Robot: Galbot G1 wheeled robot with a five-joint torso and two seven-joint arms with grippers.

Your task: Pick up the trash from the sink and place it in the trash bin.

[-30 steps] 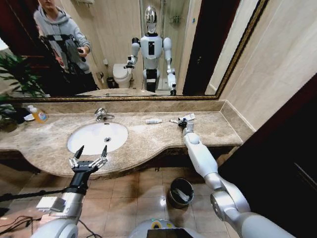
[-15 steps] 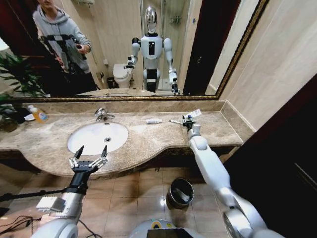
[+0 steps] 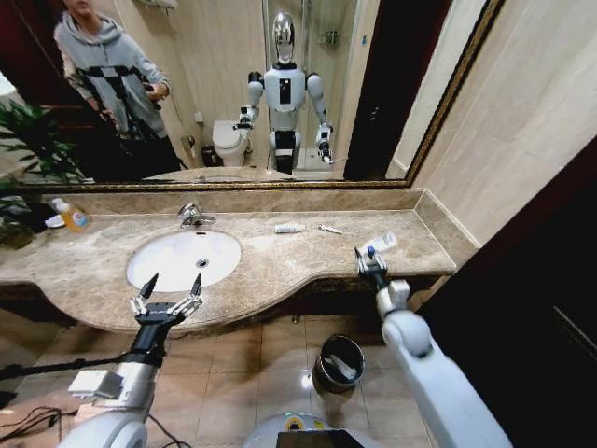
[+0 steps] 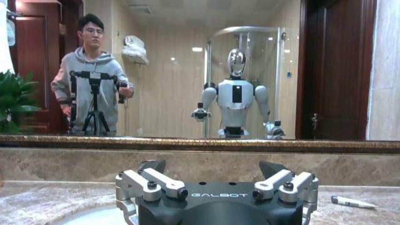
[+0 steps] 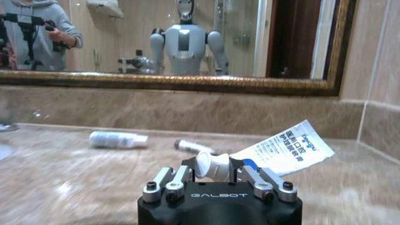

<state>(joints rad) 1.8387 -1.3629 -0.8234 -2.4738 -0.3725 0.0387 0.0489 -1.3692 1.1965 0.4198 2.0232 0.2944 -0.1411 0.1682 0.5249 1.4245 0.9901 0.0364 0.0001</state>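
White toothpaste-like tube [image 5: 275, 152] sits clamped by its cap end in the right end effector [image 5: 218, 177], raised above the mottled beige marble tabletop's [image 3: 280, 266] right end.

Left end effector [image 3: 168, 301] hovers spread wide and empty before the oval white sink [image 3: 183, 259]; the round dark metal trash bin [image 3: 340, 362] stands on the floor below.

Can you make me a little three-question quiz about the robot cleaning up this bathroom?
1. True or false: the right pincer is shut on a white tube.
2. What is the left pincer doing? A) hanging open by the sink B) squeezing the faucet C) dipping into the bin
3. How many small litter pieces lie on the counter by the mirror?

Key:
1. True; the tube's cap sits between its fingers.
2. A.
3. Two: a short white tube and a thin stick-like piece.
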